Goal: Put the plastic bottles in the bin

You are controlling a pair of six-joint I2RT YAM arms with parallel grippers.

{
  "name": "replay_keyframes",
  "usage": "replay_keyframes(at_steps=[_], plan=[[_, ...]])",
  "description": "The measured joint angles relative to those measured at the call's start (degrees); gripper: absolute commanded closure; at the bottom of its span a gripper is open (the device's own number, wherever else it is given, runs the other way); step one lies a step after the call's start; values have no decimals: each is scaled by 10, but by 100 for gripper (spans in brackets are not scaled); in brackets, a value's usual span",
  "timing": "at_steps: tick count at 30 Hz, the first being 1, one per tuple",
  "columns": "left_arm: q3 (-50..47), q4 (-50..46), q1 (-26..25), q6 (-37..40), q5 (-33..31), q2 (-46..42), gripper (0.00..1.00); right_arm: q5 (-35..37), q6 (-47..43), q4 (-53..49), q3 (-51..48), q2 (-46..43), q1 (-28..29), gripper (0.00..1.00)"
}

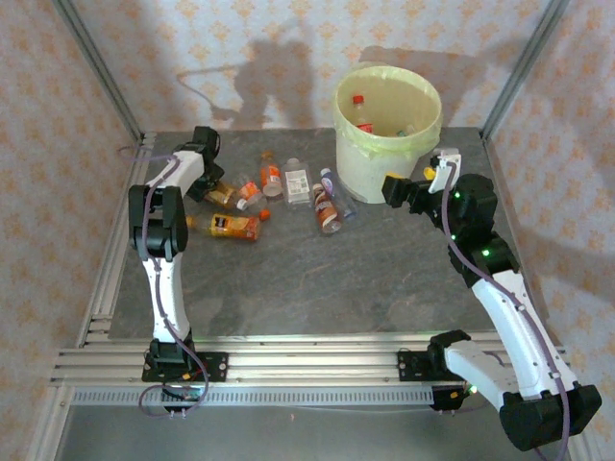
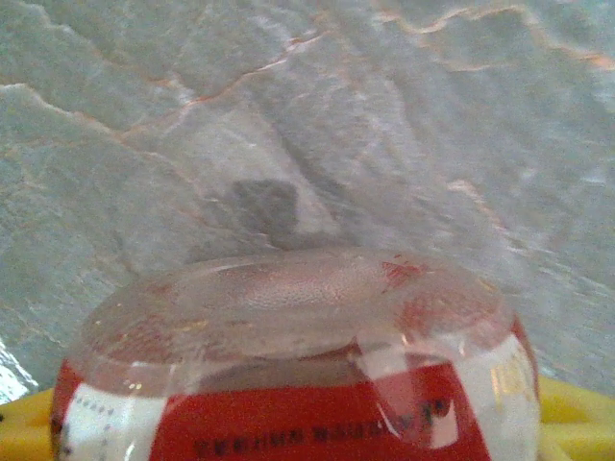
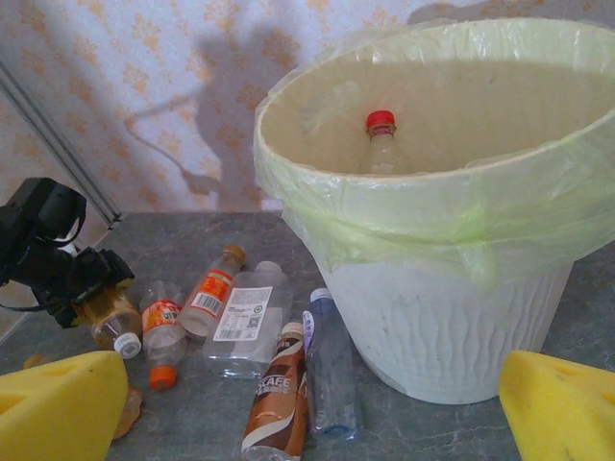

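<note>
At the far left of the grey stone-patterned desk point(image 1: 336, 279), near 10 o'clock in the overhead view, we find the left arm's fingers point(image 1: 211, 185) down among the small plastic bottles point(image 1: 288, 187) that lie scattered from 10 to 12 o'clock. The left wrist camera shows a clear plastic bottle with a red-and-white label point(image 2: 288, 384), base toward the lens, between the yellow fingers point(image 2: 577, 427). The fingers sit hard by its sides, but we cannot tell whether they have a firm grip yet.

We judge this to be the pick-up step. The next move calls for a secure hold, a lift clear of the neighbouring bottles, and a carry toward 1 o'clock, over the rim of the round cream-white plastic bin point(image 1: 370, 178) with its pale yellow-green bag point(image 3: 404, 211). One red-capped bottle point(image 3: 381, 144) already stands inside.

The left arm rises from its base at 7 o'clock, elbow folded high, wrist tipped down. The right arm reaches up from 5 o'clock and bends toward 9 o'clock at the bin's foot. The right arm's fingers point(image 3: 67, 403) are spread wide, holding nothing.
</note>
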Motion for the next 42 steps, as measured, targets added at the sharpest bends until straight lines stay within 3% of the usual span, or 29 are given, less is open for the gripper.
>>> replay_keyframes(at_steps=[13, 22, 26, 31, 42], plan=[[-110, 191, -21, 17, 138, -205, 39, -49, 99, 30, 0, 33, 12, 1], [-166, 270, -165, 93, 204, -294, 39, -89, 122, 65, 4, 92, 96, 1], [-167, 281, -226, 129, 222, -332, 39, -120, 121, 69, 27, 136, 136, 1], [-167, 281, -266, 151, 223, -366, 39, -142, 122, 83, 58, 179, 179, 1], [-167, 281, -289, 160, 222, -370, 39, -139, 143, 115, 149, 303, 203, 1]])
